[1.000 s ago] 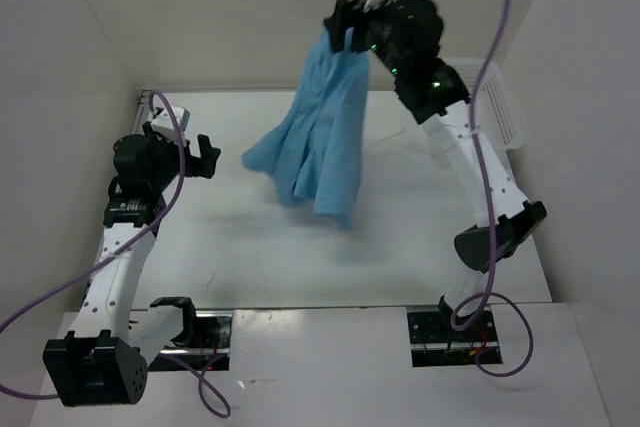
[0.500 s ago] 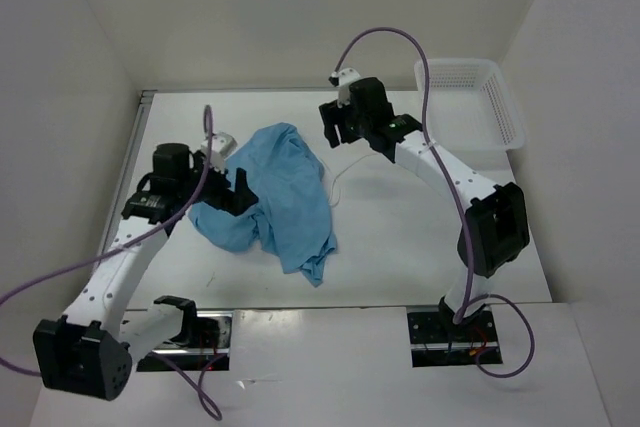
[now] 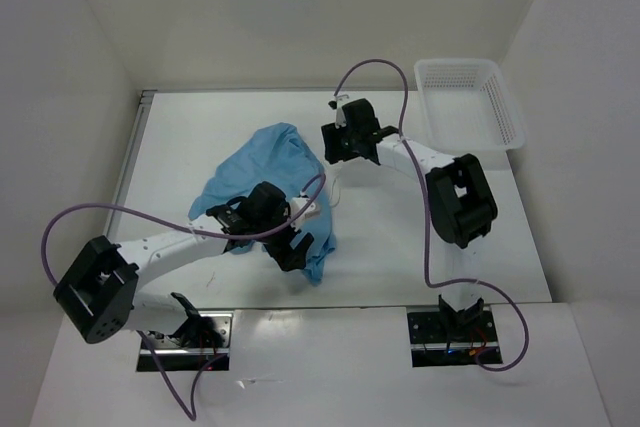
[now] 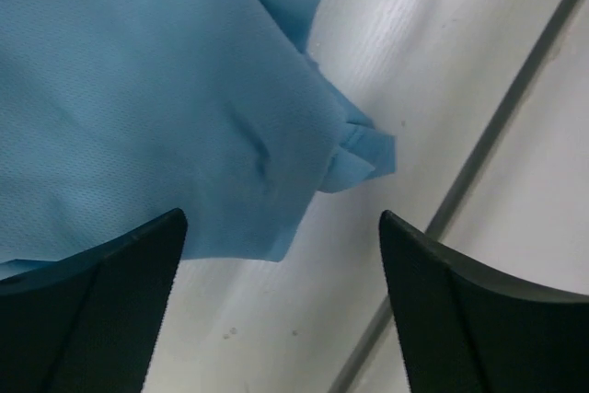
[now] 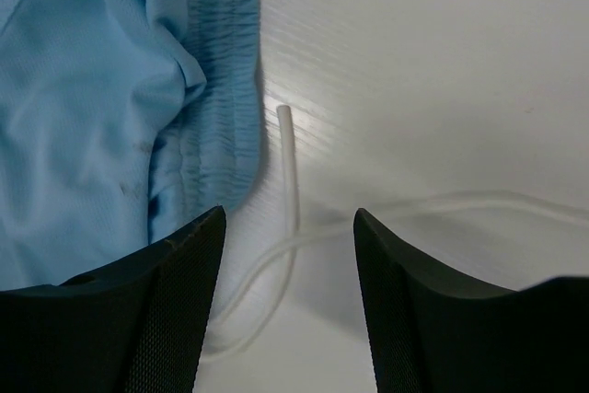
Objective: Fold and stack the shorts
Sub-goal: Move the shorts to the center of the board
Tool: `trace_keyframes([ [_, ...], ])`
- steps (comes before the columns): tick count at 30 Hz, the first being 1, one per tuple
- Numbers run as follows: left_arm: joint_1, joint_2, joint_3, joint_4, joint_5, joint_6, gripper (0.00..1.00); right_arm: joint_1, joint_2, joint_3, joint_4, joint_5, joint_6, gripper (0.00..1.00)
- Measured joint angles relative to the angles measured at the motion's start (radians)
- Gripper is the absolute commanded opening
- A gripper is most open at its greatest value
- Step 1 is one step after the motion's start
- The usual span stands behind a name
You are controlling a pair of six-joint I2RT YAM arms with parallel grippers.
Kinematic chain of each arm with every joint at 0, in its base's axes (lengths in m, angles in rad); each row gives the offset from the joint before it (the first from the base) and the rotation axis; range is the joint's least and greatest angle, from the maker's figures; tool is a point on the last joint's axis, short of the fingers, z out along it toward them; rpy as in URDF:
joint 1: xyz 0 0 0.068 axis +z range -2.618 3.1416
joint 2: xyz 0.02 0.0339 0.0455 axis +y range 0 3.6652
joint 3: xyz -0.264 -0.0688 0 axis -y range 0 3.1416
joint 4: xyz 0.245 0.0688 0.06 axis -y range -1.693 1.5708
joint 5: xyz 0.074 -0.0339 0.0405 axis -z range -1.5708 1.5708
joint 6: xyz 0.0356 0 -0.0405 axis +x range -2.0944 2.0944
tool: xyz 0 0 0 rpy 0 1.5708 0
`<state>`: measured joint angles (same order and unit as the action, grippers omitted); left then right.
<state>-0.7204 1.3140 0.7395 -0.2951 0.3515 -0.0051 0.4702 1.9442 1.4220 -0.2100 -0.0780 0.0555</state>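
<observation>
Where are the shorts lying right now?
Top view: the shorts lie crumpled on the table left of centre, with the left gripper at their near edge and the right gripper at their far right.

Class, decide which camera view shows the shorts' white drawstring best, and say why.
The right wrist view: the drawstring lies close up on the table beside the waistband. The top view shows only a faint thread beside the shorts; the left wrist view shows fabric but no drawstring.

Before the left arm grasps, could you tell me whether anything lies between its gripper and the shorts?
Nothing visible does. The left gripper hangs open directly above a hem corner of the shorts, with only bare table beside the fabric.
</observation>
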Motion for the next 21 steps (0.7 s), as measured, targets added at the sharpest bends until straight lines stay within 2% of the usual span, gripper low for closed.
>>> trace_keyframes([
  [2,0.002,0.016,-0.009,0.026,-0.012,-0.002,0.79,-0.004,0.059,0.04,0.007,-0.029,0.04,0.62],
  [4,0.012,0.029,-0.01,0.053,-0.01,0.002,0.62,-0.006,0.12,0.083,0.008,-0.063,0.074,0.62],
  [5,0.02,0.034,-0.01,0.064,-0.003,0.003,0.5,-0.008,0.142,0.095,0.009,-0.076,0.087,0.62],
  [6,0.027,0.038,-0.01,0.074,0.005,0.005,0.19,-0.01,0.159,0.101,0.008,-0.092,0.101,0.62],
  [8,0.038,0.042,-0.017,0.098,0.014,0.002,0.04,-0.01,0.179,0.102,0.005,-0.121,0.13,0.62],
  [9,0.043,0.042,-0.022,0.105,0.015,-0.001,0.02,-0.01,0.184,0.102,0.003,-0.132,0.139,0.62],
  [11,0.055,0.04,-0.037,0.12,0.016,0.001,0.04,-0.01,0.186,0.102,0.003,-0.158,0.161,0.62],
  [13,0.058,0.036,-0.05,0.128,0.013,0.001,0.13,-0.01,0.187,0.102,0.005,-0.179,0.179,0.62],
  [14,0.058,0.034,-0.056,0.133,0.011,0.002,0.31,-0.01,0.186,0.101,0.006,-0.19,0.187,0.62],
  [17,0.058,0.026,-0.064,0.134,-0.003,0.005,0.65,-0.01,0.186,0.096,0.006,-0.227,0.212,0.62],
  [18,0.058,0.02,-0.066,0.135,-0.01,0.005,0.71,-0.01,0.186,0.095,0.006,-0.241,0.219,0.63],
  [21,0.058,-0.003,-0.074,0.133,-0.023,0.002,0.77,-0.009,0.186,0.087,0.008,-0.283,0.248,0.65],
])
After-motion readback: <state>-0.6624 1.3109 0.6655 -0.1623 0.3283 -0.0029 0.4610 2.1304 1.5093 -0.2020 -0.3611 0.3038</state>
